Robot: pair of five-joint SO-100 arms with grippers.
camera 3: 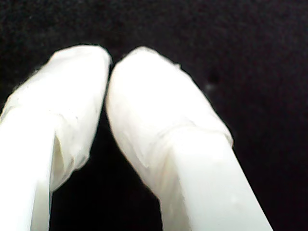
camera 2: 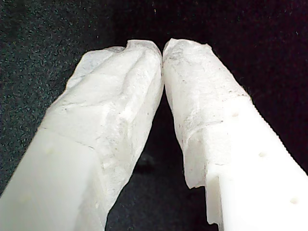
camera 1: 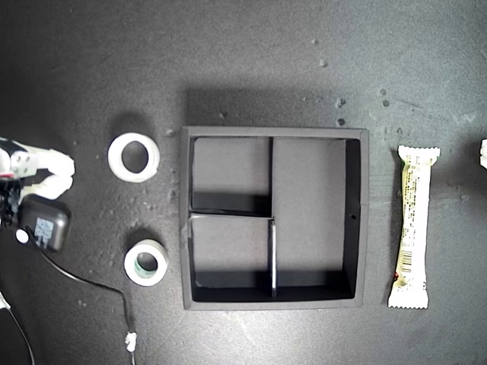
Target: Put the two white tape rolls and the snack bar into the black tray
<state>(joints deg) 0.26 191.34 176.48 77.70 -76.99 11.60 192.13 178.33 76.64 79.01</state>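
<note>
My first pincer (camera 2: 162, 50) is closed with its tips touching and nothing between them; only dark bench (camera 2: 57, 29) lies beyond it. My second pincer (camera 3: 109, 62) is the same, tips together and empty. Neither wrist view shows a task thing, so I cannot match either pincer to an arm seen from outside.

In the exterior view, an arm's pincer (camera 1: 68, 173) shows at the left edge. The plain roll (camera 1: 115, 157) lies flat just beyond its tips, and the green-cored roll (camera 1: 130, 265) is near and off to one side. The tray (camera 1: 274, 132) sits past both rolls with nothing in it. The bar (camera 1: 413, 228) lies on the tray's far side, well away from that pincer and near a white sliver (camera 1: 483, 152) at the exterior view's right edge. Nothing is placed yet.

I see these risks:
- **Closed tips:** if I come down on a roll with the tips still together, they would push it along the bench instead of straddling its wall.
- **Flat rolls:** each roll lies flat, so a tip landing on the rim could flip it or send it skidding.
- **Cable:** the cable (camera 1: 84, 281) trails close to the green-cored roll and could snag or drag during a reach there.
- **Bar:** it is thin and lies flat, so the wrapper may slip from my grasp. It looks too long for the tray's small compartments, and dropped across a divider (camera 1: 272, 255) it would perch rather than settle.
</note>
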